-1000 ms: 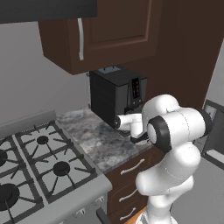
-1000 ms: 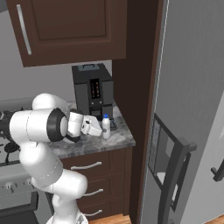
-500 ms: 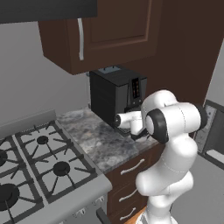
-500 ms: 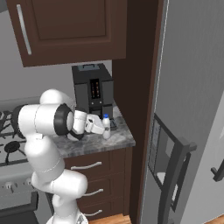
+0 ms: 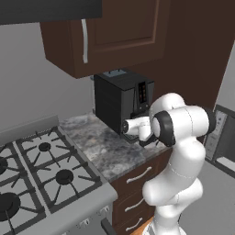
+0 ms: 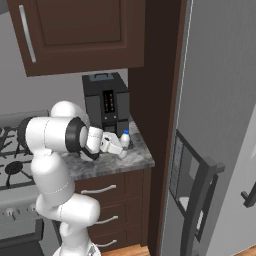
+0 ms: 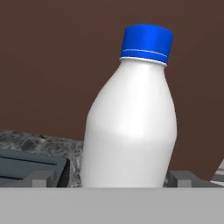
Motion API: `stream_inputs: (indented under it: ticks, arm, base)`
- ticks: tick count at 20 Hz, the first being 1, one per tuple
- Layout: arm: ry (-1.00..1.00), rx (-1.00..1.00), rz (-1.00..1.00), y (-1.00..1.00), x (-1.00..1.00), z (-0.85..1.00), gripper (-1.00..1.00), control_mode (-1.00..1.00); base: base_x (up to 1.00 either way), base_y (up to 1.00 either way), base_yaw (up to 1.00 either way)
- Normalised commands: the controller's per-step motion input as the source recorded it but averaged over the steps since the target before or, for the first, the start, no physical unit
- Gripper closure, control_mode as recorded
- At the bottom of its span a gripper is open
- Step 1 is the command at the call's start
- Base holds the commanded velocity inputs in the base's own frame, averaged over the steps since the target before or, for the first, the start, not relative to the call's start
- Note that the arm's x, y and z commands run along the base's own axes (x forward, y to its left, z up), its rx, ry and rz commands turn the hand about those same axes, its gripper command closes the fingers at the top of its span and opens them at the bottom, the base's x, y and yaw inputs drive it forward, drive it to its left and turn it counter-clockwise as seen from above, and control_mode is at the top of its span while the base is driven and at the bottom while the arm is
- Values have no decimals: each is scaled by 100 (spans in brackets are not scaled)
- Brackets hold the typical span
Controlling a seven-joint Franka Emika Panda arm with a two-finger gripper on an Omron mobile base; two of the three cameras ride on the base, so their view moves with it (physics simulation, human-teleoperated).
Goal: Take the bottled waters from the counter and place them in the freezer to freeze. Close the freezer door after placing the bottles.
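The milky white bottle [image 7: 131, 113], standing on the counter [image 6: 135, 155] at the coffee machine's [image 6: 106, 100] five o'clock, is being approached by the wide-open gripper [image 6: 119, 149], whose jaws are judged to need closing around it next.

Looked down and forward from behind the white arm's left, over the grey gas stove top [image 5: 43, 179], the grey-and-white speckled stone counter [image 5: 98, 149] and the black coffee machine [image 5: 120, 103]. Looked from behind the arm's right too, onto the same counter [image 6: 135, 157] and coffee machine [image 6: 106, 102], plus the light-grey freezer door [image 6: 192, 192]. Sat right up close on the hand, facing the milky white bottle with blue cap [image 7: 131, 118] against dark brown wood.
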Motion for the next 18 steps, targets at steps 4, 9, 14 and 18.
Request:
stream_inputs:
  ticks: [4,9,14,18]
  arm:
    - [0,0,0,0,0,0,-100,-100]
    - [0,0,0,0,0,0,100,-100]
    - [0,0,0,0,0,0,100,-100]
    - [0,-1,0,8,-15,1,100,-100]
  base:
    - [0,0,0]
    - [0,0,0]
    - [0,0,0]
    - [0,0,0]
